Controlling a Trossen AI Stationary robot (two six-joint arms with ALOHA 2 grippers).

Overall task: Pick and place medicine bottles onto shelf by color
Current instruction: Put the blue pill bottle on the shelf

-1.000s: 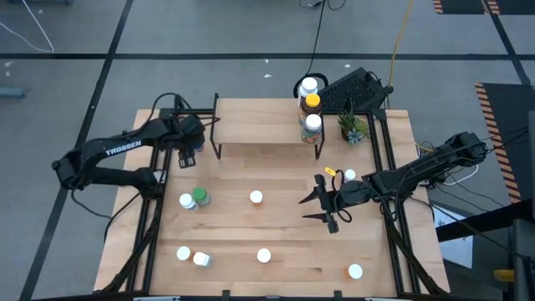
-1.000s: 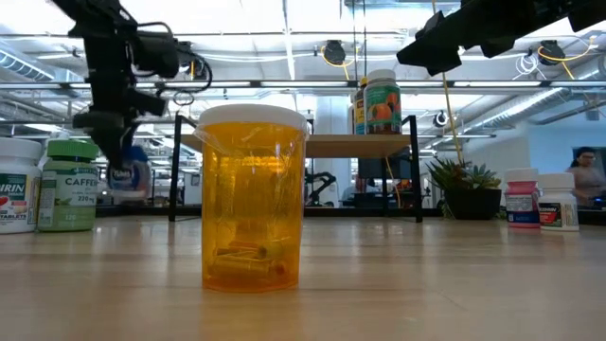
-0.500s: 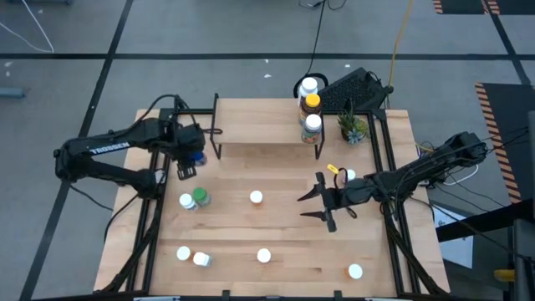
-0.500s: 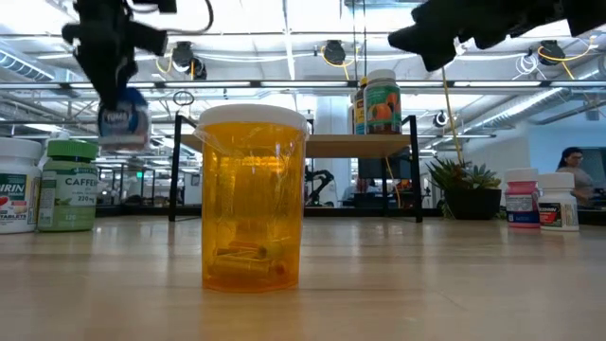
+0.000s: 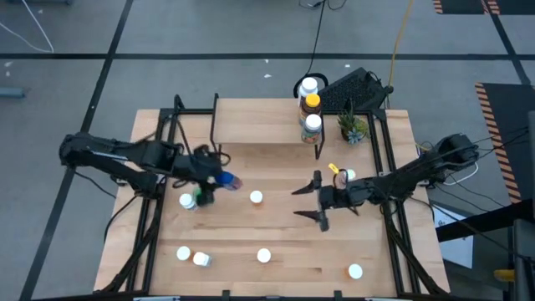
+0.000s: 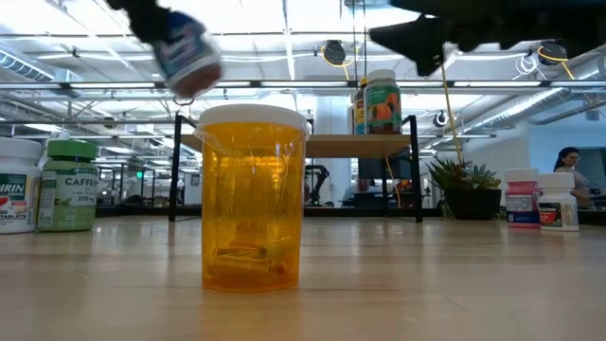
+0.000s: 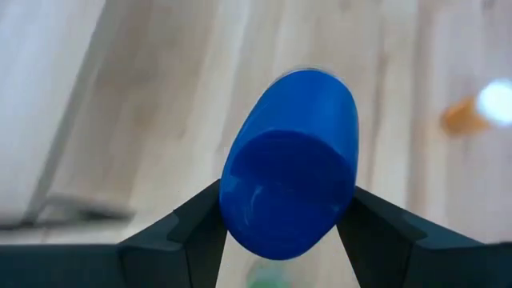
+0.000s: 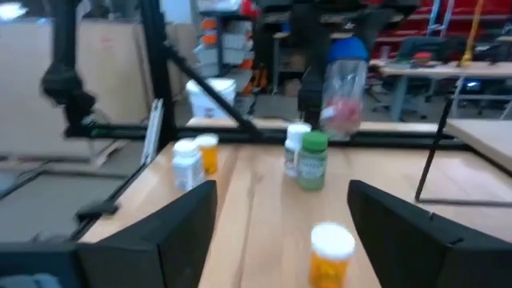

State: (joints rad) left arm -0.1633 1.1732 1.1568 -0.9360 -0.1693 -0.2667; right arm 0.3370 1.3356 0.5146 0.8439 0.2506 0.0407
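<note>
Gripping a blue medicine bottle (image 7: 290, 164) between both fingers, left gripper (image 5: 219, 178) raised above the table (image 5: 276, 217), near the green-capped bottle (image 5: 199, 196). Spread wide and empty, right gripper (image 5: 308, 203) mid-table. Farther back, shelf (image 5: 251, 125) bearing three bottles.

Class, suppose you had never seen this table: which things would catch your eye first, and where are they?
First, the blue bottle clamped in the left gripper, held in the air over the table's left middle. Next, the big orange bottle standing right before the low camera. Then the bottles on the shelf at its right end, and the right gripper hanging open nearby.
</note>
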